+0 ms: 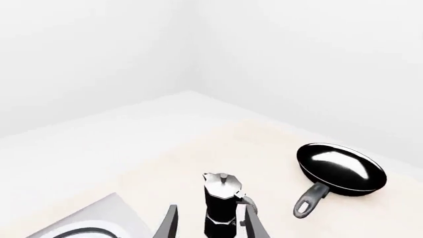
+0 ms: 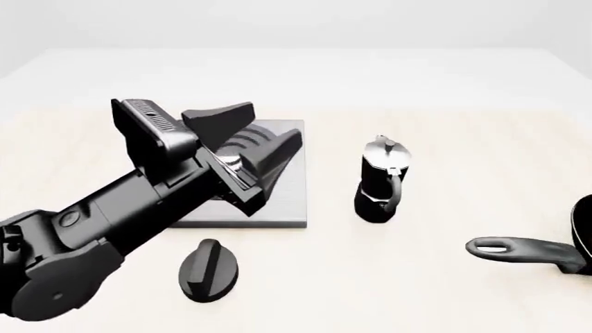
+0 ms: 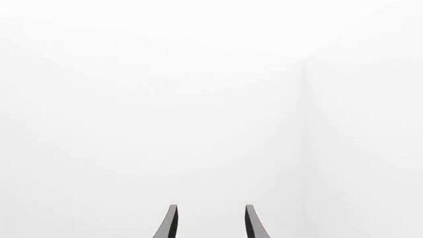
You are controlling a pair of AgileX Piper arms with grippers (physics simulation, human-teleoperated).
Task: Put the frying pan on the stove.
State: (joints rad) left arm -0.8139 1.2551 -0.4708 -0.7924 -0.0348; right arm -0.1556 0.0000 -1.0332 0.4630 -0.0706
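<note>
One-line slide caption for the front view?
Open left claw above the stove; moka pot upright to its right, knob in front, frying pan handle at right edge, untouched.

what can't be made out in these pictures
- Round black frying pan with long grey handle: bowl cut off by the front view's edge.
- Flat square grey stove: mostly hidden behind the left gripper and its arm there.
- Right gripper: only fingertips show, against blank white; its position is unclear.

Simulated tabletop, blank white walls, pale table [image 2: 444, 298], stove [image 2: 287, 180]
</note>
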